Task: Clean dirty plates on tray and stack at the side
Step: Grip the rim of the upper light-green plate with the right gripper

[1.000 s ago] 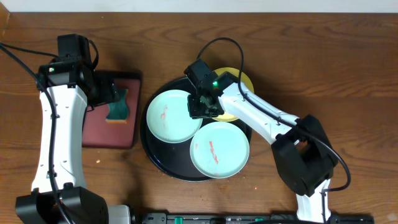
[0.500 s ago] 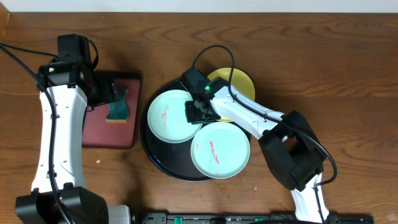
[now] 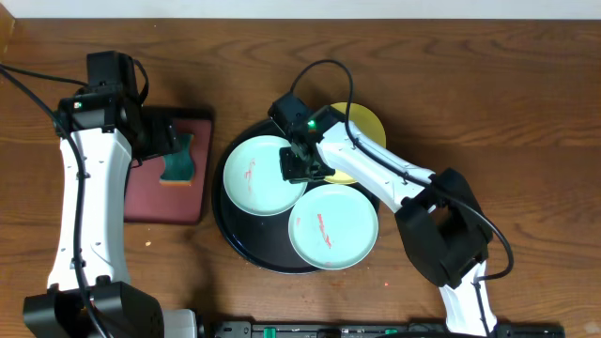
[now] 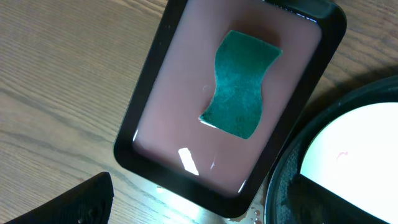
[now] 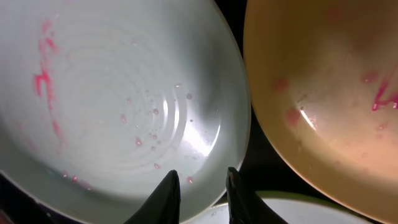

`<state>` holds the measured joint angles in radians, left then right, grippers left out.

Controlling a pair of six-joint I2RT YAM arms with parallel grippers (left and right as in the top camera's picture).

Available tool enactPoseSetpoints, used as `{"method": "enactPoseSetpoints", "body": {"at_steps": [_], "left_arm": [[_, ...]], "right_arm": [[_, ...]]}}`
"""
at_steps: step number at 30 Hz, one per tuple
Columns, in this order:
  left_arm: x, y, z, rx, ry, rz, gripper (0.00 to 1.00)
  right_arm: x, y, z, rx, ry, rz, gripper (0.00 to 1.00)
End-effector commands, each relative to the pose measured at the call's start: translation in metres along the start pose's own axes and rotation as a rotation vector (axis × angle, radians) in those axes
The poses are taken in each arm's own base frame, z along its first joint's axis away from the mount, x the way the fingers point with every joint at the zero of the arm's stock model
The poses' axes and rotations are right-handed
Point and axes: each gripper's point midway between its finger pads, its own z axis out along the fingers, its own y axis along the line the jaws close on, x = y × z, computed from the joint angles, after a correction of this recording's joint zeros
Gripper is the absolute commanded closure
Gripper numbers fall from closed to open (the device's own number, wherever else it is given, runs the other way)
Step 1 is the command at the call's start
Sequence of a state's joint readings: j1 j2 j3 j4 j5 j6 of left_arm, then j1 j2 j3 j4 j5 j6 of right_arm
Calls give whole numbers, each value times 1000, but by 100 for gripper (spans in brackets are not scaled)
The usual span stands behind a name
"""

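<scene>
Likely step: plate pickup. Right gripper (image 5: pixel 200 186), fingers (image 5: pixel 169 198) slightly parted, at rim of mint plate (image 5: pixel 112 93) nearest counter's left edge. Next: close, lift.

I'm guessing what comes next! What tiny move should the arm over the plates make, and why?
Probably lower the right gripper a little and pinch the rim of the left mint-green plate. Its fingers are slightly apart, straddling that rim, and the plate has red smears.

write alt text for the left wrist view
A green wavy-edged sponge lies in a small dark-red rectangular tray on a wooden table. At lower right, the rim of the round black tray and part of a pale plate show.
</scene>
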<state>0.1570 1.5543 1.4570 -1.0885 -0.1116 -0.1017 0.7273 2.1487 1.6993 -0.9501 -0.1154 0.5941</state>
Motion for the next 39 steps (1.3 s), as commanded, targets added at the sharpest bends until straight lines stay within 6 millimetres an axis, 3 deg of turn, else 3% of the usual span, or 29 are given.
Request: {"method": "enactPoseSetpoints", "body": {"at_steps": [1, 9, 18, 27, 39], "left_arm": [[-6, 2, -2, -8, -12, -14, 10], [-6, 2, -2, -8, -13, -14, 10], [-6, 2, -2, -8, -12, -14, 10], [-6, 2, -2, -8, -12, -14, 10], [-5, 1, -2, -4, -11, -14, 10]], "right_arm": [[-4, -1, 1, 15, -4, -7, 76], [-3, -12, -2, 27, 20, 7, 76], [-4, -11, -13, 23, 36, -12, 77], [1, -17, -5, 45, 44, -18, 79], [8, -27, 19, 56, 42, -22, 82]]}}
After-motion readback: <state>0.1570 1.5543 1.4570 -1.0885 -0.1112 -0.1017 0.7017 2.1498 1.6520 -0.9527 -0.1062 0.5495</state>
